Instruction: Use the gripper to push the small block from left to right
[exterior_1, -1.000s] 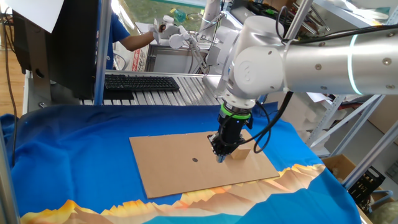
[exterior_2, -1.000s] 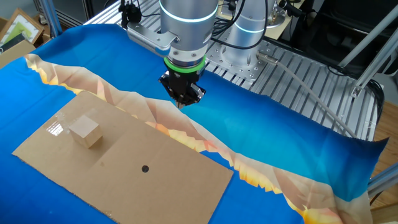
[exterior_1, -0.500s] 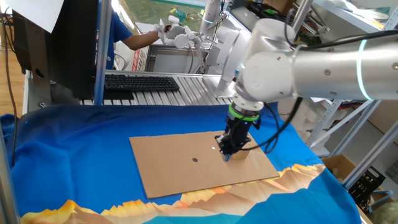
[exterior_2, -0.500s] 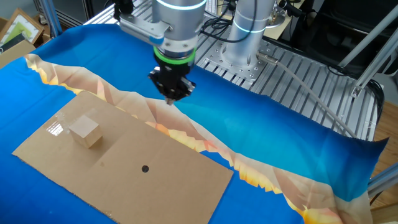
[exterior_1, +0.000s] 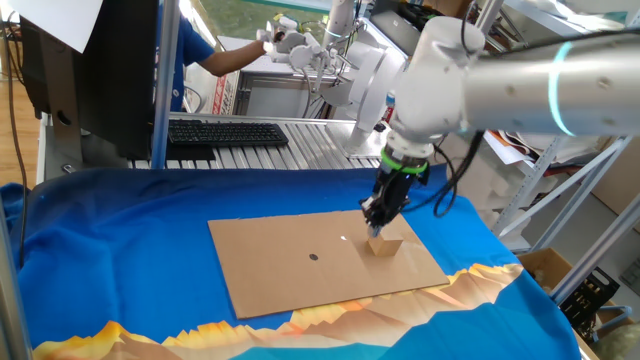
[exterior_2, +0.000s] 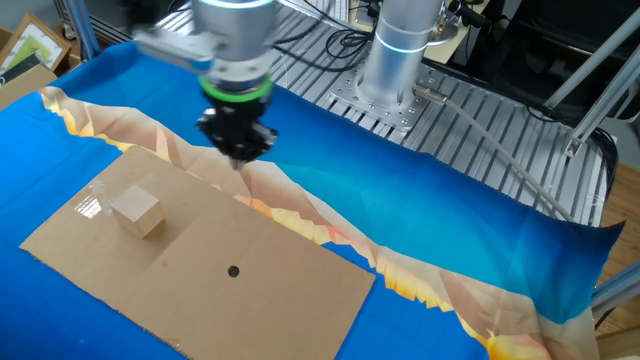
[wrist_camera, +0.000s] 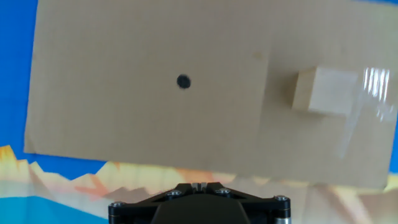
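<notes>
Nearest the other fixed camera lies the cardboard sheet, flat on the blue cloth, with a small black dot marked on it. On the sheet, toward its left end in that view, sits the small block, a pale wooden cube standing square and untouched. Behind the sheet's far edge hangs the gripper, pointing straight down under its green ring, above the orange mountain print of the cloth; its fingers are pressed together into one narrow black tip. It is blurred there, so whether the tip is over the cardboard edge or just past it is hard to say. Gripper and block are apart, with bare cardboard between them.

Seen from the hand camera, the block lies at the right of the sheet, beside a glossy strip of tape, and the dot is left of it.

Farther back, a silver arm base rises from a slatted metal table; in the first fixed view a keyboard rests on those slats.
</notes>
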